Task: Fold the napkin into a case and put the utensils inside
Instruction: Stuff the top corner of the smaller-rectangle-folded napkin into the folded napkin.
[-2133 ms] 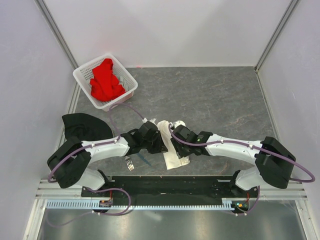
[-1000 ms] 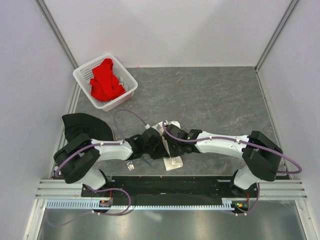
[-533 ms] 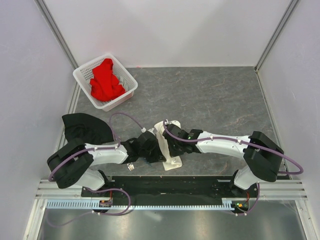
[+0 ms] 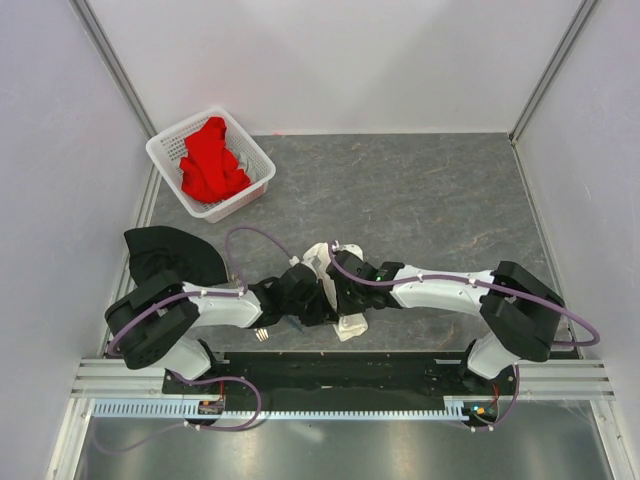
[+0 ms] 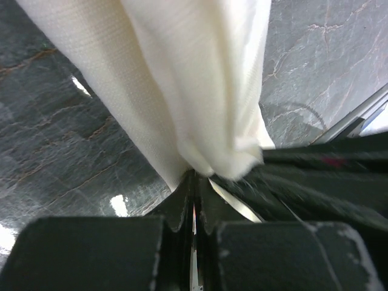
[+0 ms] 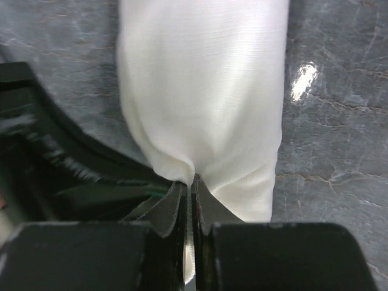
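Two pairs of jaws meet near the front middle of the table [image 4: 430, 200]: the left jaws and the right jaws are each clamped shut on a bunched fold of the napkin [image 4: 349, 325], which hangs between them as a narrow strip. Soft, light and limp, it probably sags unless held at its corners. Open room lies beyond; the fork [image 4: 260, 333] and the table's front edge crowd the near side.

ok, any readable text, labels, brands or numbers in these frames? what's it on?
None readable in any view.
The napkin is plain, the white basket and red cloth carry no print, and the arm housings show no legible marking.
The small electronic parts on the base rail are too small to tell whether they carry lettering.
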Motion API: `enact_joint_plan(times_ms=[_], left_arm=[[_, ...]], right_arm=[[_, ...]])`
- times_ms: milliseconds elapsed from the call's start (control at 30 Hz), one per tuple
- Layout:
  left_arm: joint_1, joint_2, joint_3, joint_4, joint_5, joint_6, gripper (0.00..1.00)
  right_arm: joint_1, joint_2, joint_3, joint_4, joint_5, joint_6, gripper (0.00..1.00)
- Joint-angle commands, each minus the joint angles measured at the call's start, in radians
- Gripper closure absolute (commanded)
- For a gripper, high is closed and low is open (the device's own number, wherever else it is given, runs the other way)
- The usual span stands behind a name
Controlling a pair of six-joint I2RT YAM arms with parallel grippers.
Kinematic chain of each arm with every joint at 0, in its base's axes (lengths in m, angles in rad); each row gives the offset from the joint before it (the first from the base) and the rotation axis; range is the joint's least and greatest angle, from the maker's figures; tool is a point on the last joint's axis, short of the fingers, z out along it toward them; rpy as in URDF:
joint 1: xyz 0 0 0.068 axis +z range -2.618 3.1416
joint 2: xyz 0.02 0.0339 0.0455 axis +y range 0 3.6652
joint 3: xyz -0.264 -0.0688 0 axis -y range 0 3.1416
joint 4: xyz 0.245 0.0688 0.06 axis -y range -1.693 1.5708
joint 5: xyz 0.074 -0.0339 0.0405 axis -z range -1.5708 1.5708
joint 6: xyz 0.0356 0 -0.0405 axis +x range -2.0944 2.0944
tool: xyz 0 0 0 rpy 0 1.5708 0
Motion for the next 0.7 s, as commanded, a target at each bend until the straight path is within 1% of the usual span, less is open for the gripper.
enact_joint_plan(times_ms=[0,100,200,233,300,333,367,400,467,533,633,667], left_arm=[[-0.019,0.008,-0.022,-0.022,-0.032,-0.023,0.98],[-0.019,-0.014,-0.037,-0.022,-0.025,-0.021,0.98],[-0.019,-0.069,-0.068,-0.028,-0.031,-0.006,0.97],[-0.017,-0.113,-0.069,-0.057,-0.042,0.002,0.96],[-0.016,-0.164,-0.066,-0.115,-0.093,0.031,0.90],[-0.013,-0.199,-0.063,-0.178,-0.116,0.042,0.87],[-0.009,-0.260,-0.057,-0.198,-0.158,0.051,0.83],[0.004,-0.296,-0.042,-0.238,-0.179,0.069,0.82],[0.032,-0.374,-0.023,-0.294,-0.212,0.089,0.82],[0.092,-0.406,0.006,-0.309,-0.213,0.114,0.82],[0.187,-0.388,0.055,-0.298,-0.176,0.157,0.82],[0.231,-0.365,0.069,-0.274,-0.124,0.170,0.83]], right_arm=[[0.010,0.044,-0.058,0.117,-0.029,0.047,0.91],[0.010,0.065,-0.085,0.148,-0.030,0.045,0.88],[0.010,0.081,-0.110,0.171,-0.033,0.047,0.87],[0.010,0.081,-0.112,0.176,-0.033,0.047,0.86],[0.010,0.084,-0.122,0.186,-0.032,0.044,0.85],[0.010,0.084,-0.124,0.185,-0.033,0.044,0.83],[0.010,0.081,-0.128,0.188,-0.033,0.041,0.82],[0.010,0.081,-0.133,0.190,-0.032,0.042,0.80],[0.010,0.074,-0.145,0.191,-0.026,0.041,0.79],[0.010,0.076,-0.147,0.191,-0.025,0.035,0.79],[0.010,0.074,-0.147,0.194,-0.027,0.033,0.78],[0.010,0.073,-0.148,0.197,-0.030,0.033,0.78]])
